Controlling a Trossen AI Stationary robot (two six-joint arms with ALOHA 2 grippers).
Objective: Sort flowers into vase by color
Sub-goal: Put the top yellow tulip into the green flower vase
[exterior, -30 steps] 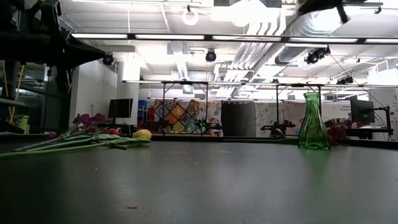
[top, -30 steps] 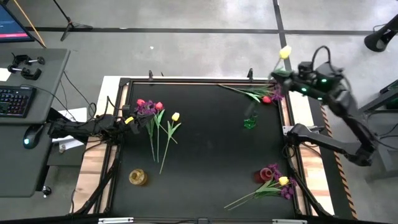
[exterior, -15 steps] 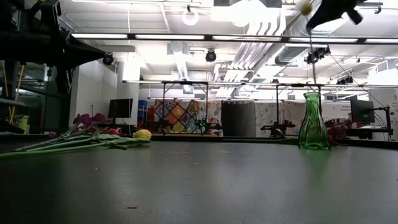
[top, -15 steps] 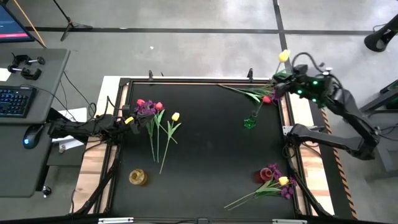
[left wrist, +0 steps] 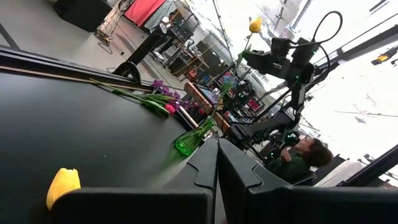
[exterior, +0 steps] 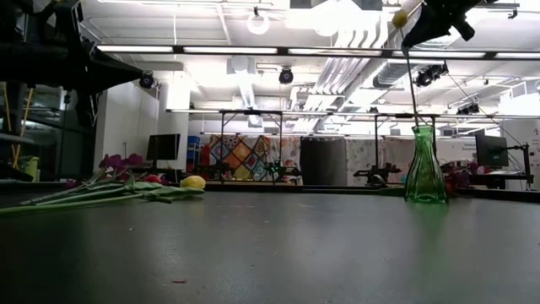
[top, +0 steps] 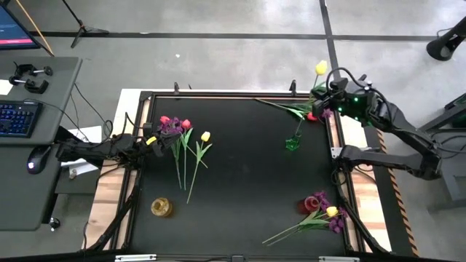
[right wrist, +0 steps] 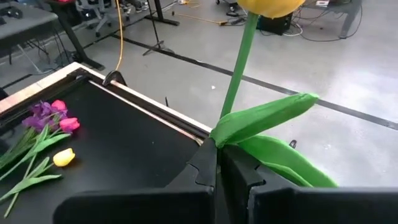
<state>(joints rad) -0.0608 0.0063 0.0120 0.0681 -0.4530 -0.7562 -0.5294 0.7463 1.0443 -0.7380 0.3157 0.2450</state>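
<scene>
My right gripper (top: 321, 92) is shut on a yellow tulip (top: 321, 68) high over the table's far right part. In the low view the tulip's thin stem (exterior: 412, 84) runs down to the mouth of the green glass vase (exterior: 424, 169); whether its end is inside, I cannot tell. Red, purple and yellow flowers (top: 183, 142) lie flat at the far left. My left gripper (top: 151, 140) rests shut beside them at the left edge, touching nothing. More flowers (top: 298, 109) lie at the far right. My right gripper pinches the tulip's stem between its two fingers where the green leaves branch off (right wrist: 219, 135), below the blossom (right wrist: 267, 5). The fingers lie across the stem. The tulip is lifted clear of the table, blossom up and slightly tilted, its lower stem hanging below the fingers.
A yellow vase (top: 162, 207) stands near left. A red vase (top: 312, 204) stands near right, with yellow and purple flowers (top: 320, 220) lying next to it. The middle of the black table (top: 240, 182) is bare. A desk with a keyboard (top: 18, 118) is beyond the left edge.
My right gripper has moved toward the table's left edge and down toward the green vase, rolling as it went. The yellow tulip has come with it, swinging more upright, so its stem now hangs down to the vase's mouth.
</scene>
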